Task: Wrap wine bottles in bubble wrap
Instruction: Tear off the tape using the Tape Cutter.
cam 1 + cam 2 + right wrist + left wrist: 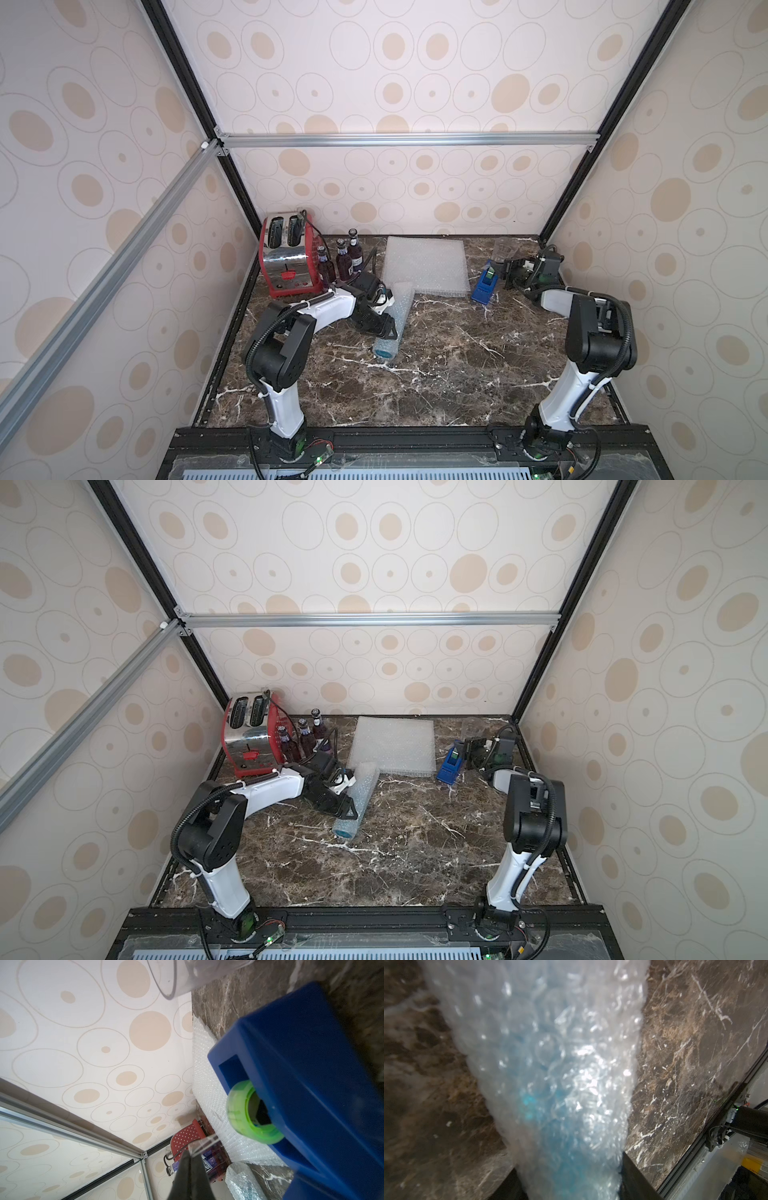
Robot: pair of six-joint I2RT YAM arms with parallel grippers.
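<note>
Top views both show your left gripper (385, 328) clamped across a bubble wrap roll (395, 305) lying on the marble table (457, 365) — the blue bottle (380, 353) sits inside, its base showing at the roll's near end. Through the left wrist view, blue glows behind the bubbles between two dark fingers (633, 1176). Flat bubble wrap sheets (426, 266) lie just behind the roll. Three purple bottles (343, 259) stand upright beside the red toaster (286, 253) at the far left. Your right gripper (189, 1156), jaws pressed together, pinches a clear tape strip (205, 1142) just beside the blue tape dispenser (311, 1084) — a clear plastic cup (505, 249) stands near it.
</note>
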